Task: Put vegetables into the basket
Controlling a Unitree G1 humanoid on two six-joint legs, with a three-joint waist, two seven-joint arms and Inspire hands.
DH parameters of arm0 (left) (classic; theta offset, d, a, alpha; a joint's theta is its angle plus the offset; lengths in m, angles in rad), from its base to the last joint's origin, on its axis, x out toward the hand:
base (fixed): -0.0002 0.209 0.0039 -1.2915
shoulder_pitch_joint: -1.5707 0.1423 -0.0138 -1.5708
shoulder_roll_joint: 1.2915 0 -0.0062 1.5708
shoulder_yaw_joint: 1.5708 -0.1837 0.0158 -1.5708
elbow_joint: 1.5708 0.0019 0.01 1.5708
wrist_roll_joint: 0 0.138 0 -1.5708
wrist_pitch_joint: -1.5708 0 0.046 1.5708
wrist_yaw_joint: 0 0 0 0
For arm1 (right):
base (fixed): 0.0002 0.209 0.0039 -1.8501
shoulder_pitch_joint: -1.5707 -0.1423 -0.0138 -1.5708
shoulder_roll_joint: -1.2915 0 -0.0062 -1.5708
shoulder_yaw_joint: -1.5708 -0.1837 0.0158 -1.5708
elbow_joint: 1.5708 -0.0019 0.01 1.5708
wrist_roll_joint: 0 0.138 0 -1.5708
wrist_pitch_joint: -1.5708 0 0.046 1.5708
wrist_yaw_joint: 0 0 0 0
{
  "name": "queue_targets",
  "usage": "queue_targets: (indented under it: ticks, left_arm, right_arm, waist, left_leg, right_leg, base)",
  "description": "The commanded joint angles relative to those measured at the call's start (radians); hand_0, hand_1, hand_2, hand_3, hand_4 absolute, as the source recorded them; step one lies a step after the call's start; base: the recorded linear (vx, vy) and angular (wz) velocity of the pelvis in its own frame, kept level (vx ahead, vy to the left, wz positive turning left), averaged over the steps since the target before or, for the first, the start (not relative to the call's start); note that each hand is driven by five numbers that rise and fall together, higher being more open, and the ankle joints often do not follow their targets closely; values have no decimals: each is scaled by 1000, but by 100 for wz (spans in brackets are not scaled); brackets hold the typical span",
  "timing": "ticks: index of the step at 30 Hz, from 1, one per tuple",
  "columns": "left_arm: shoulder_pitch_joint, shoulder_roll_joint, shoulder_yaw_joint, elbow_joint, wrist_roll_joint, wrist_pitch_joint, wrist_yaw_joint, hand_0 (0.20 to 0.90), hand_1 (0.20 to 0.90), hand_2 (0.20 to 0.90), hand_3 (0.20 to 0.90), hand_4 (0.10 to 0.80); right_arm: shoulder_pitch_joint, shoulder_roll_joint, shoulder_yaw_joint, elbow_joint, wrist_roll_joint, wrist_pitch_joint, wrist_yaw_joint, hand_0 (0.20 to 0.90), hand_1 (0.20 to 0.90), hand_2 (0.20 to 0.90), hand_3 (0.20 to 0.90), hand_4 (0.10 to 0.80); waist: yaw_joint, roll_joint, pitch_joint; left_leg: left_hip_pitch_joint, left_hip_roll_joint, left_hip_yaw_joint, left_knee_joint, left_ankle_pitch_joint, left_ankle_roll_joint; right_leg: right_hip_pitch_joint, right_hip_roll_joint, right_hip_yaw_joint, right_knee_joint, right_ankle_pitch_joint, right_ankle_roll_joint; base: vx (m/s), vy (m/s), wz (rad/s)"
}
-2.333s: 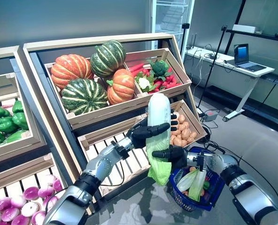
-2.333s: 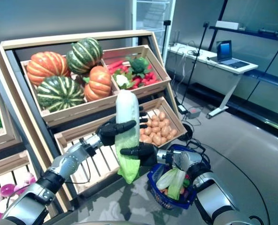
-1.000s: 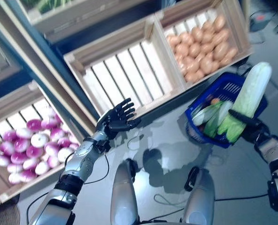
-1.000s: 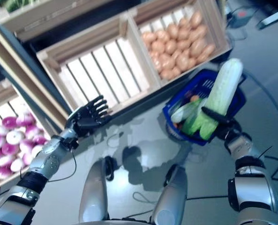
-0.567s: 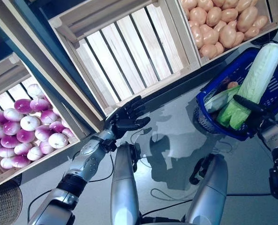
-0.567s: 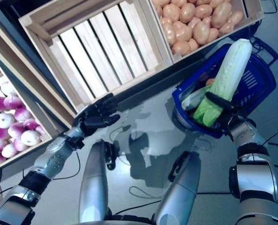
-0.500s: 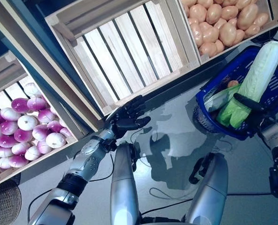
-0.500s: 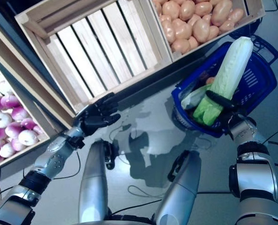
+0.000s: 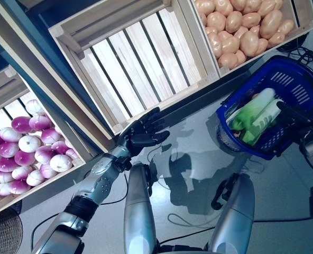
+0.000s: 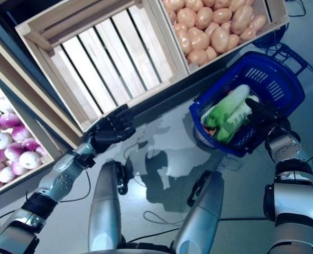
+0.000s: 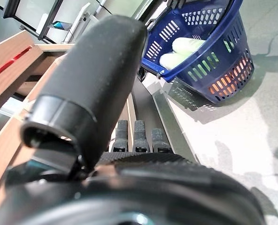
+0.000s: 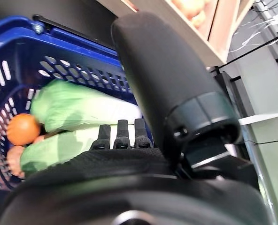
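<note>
Half a second ago the right hand (image 10: 262, 114) held the long cabbage (image 10: 226, 112) upright above the blue basket (image 10: 275, 79); now that cabbage lies inside the basket, flat beside a second pale green one (image 9: 266, 117), and the hand grips nothing. Its fingers (image 12: 119, 132) run out straight over the basket's near rim, just above the two cabbages (the right wrist view shows them side by side directly past the fingertips, with an orange round vegetable (image 12: 22, 129) deeper in the basket beyond them). Whether the fingertips touch the leaves cannot be told.

On the other side, the left hand (image 9: 141, 133) hangs well apart from the basket with its fingers spread and empty, as it was before. Just beyond its fingertips is the front edge of an empty slatted wooden crate (image 9: 140, 58). Farther out past the right hand, behind the basket, a crate of potatoes (image 9: 241, 24) sits touching or nearly touching the basket's far rim. Off to the outer side of the left hand is a crate of purple-and-white onions (image 9: 24, 153).
</note>
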Motion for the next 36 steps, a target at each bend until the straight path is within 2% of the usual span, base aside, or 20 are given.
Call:
queue_targets:
  ticks: [1,2,3,5,6,7,9,14,18,21,24,25,27,28,31,32,35,36]
  left_arm:
    - [-24,26,17,-84,-59,-61,-30,900,900,900,900,800]
    - [-24,27,16,-84,-59,-61,-30,900,900,900,900,800]
    - [-25,28,13,-84,-60,-64,-27,900,900,900,900,800]
    - [-25,30,10,-84,-65,-69,-25,900,900,900,900,800]
    - [-24,32,8,-82,-68,-71,-25,900,900,900,900,800]
    - [-26,30,6,-78,-72,-74,-22,900,900,900,900,800]
    - [-25,27,5,-79,-72,-74,-15,900,900,900,900,800]
    - [-27,21,-6,-77,-64,-86,-11,900,900,900,900,800]
    - [-26,13,4,-47,-9,-109,-23,900,900,900,900,800]
    - [-18,0,30,-21,23,-88,-49,900,900,900,900,800]
    - [-6,-17,40,-4,61,-75,-58,900,900,900,900,800]
    - [10,-26,50,9,119,-60,-62,900,900,900,900,800]
    - [24,-35,51,14,165,-51,-60,900,900,900,900,800]
    - [47,-43,53,26,183,-31,-62,900,900,900,900,800]
    - [93,-63,65,50,222,-24,-73,900,900,900,900,800]
    - [142,-81,76,70,239,-25,-95,900,900,900,900,800]
    - [201,-110,84,99,276,-40,-112,900,900,900,900,800]
    - [242,-132,86,123,286,-39,-126,900,900,900,900,800]
  right_arm:
    - [17,-58,-55,36,35,-23,-56,900,900,900,900,800]
    - [18,-59,-55,38,35,-19,-58,900,900,900,900,800]
    - [17,-66,-56,49,21,2,-83,900,900,900,900,800]
    - [10,-74,-52,60,12,7,-87,900,900,900,900,800]
    - [6,-77,-49,60,15,6,-94,900,900,900,900,800]
    - [0,-77,-46,61,9,7,-102,900,900,900,900,800]
    - [0,-70,-41,59,9,5,-112,900,900,900,900,800]
    - [21,-26,-27,43,29,-8,-80,900,900,900,900,800]
    - [87,46,-34,10,56,-51,-13,900,900,900,900,800]
    - [158,104,-53,-9,63,-64,22,900,900,900,900,800]
    - [196,153,-56,-24,64,-76,42,900,900,900,900,800]
    - [232,194,-54,-41,65,-92,64,900,900,900,900,800]
    - [261,224,-55,-55,57,-101,81,900,900,900,900,800]
    - [303,260,-48,-83,39,-95,97,900,900,900,900,800]
    - [373,317,-41,-138,49,-117,117,900,900,900,900,800]
    - [436,363,-35,-200,42,-144,124,900,900,900,900,800]
    - [529,435,-12,-282,-10,-182,103,900,900,900,900,800]
    - [582,486,24,-351,-33,-183,75,900,900,900,900,800]
  waist:
    - [17,-4,-115]
    - [18,-4,-115]
    - [19,-6,-115]
    - [21,-6,-115]
    - [22,-7,-119]
    - [22,-8,-117]
    - [23,-9,-119]
    - [28,-15,-132]
    - [33,-33,-172]
    - [35,-49,-215]
    - [33,-58,-245]
    - [30,-70,-282]
    - [27,-75,-305]
    - [22,-82,-341]
    - [14,-83,-378]
    - [7,-81,-402]
    - [-4,-79,-422]
    - [-14,-77,-434]
  left_leg:
    - [117,7,52,-25,-160,-2]
    - [120,8,53,-29,-158,-2]
    - [123,6,59,-64,-120,5]
    - [136,9,62,-87,-108,6]
    - [149,13,62,-86,-130,0]
    - [147,11,65,-114,-94,7]
    - [162,11,68,-145,-80,8]
    - [237,15,89,-293,-16,19]
    - [369,13,130,-491,75,26]
    - [488,2,149,-642,146,30]
    - [565,-5,169,-739,193,25]
    - [626,-19,183,-818,225,25]
    - [674,-29,193,-880,249,23]
    - [734,-41,207,-961,275,20]
    - [798,-54,222,-1053,312,22]
    - [832,-62,228,-1100,329,24]
    - [884,-70,243,-1171,353,24]
    - [918,-79,245,-1218,366,25]
  right_leg:
    - [58,37,0,-86,31,-18]
    - [61,36,0,-91,33,-17]
    - [66,37,-6,-125,67,-27]
    - [79,39,-7,-145,76,-26]
    - [90,38,-6,-140,56,-17]
    - [90,40,-11,-165,87,-26]
    - [103,43,-12,-189,97,-25]
    - [169,55,-26,-293,146,-26]
    - [310,74,-78,-462,213,-26]
    - [444,102,-135,-625,269,-29]
    - [528,127,-164,-742,308,-25]
    - [602,159,-178,-855,340,-20]
    - [661,185,-186,-935,362,-18]
    - [734,215,-195,-1040,385,-12]
    - [797,241,-191,-1128,418,-6]
    - [831,251,-186,-1172,433,-3]
    - [871,260,-180,-1226,457,4]
    - [895,267,-166,-1268,475,7]
  base:
    - [24,7,-3]
    - [-48,16,-3]
    - [-55,18,-3]
    - [18,20,-5]
    - [10,20,-5]
    - [8,21,-7]
    - [-39,24,-8]
    - [-3,5,-1]
    - [48,18,-7]
    - [121,10,-8]
    - [150,-3,-9]
    - [233,-10,-14]
    - [231,8,-14]
    - [227,46,-20]
    - [168,63,-18]
    - [97,73,-19]
    - [78,67,-18]
    - [66,72,-21]
